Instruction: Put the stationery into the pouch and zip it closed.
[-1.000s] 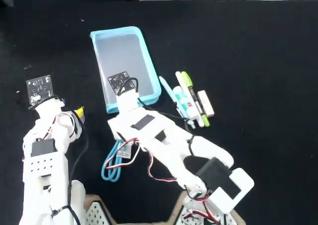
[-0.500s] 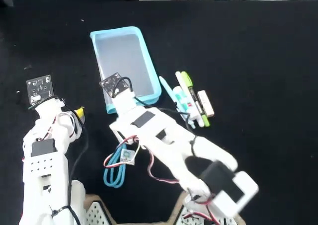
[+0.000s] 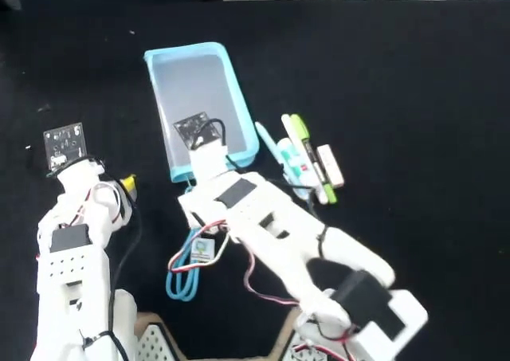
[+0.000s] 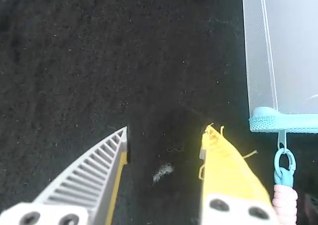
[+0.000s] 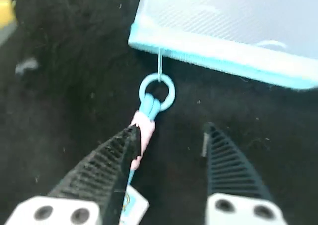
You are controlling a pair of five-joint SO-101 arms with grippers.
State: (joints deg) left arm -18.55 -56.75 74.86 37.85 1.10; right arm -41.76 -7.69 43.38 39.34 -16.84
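The light blue mesh pouch [image 3: 195,98] lies flat with its zip end toward the arms. Its zipper pull ring [image 5: 156,92] carries a blue strap with a pink sleeve [image 5: 143,130]. My right gripper [image 5: 169,133] is open just short of the pouch's edge [image 5: 218,61], one finger beside the pink sleeve. The left gripper [image 4: 164,135] is open over bare mat, left of the pouch corner [image 4: 278,61], holding nothing. The stationery [image 3: 307,160], a green highlighter, pens and a white eraser, lies in a bunch right of the pouch.
The blue strap loop [image 3: 185,272] with a small tag [image 3: 203,249] trails on the black mat [image 3: 398,98] under the right arm. The left arm [image 3: 72,241] stands at the left edge, its yellow finger [image 3: 127,184] near the pouch.
The right arm's wrist swung left, then back to the pouch's near edge, and its lower part shifted right. The strap moved slightly. The left arm stayed put.
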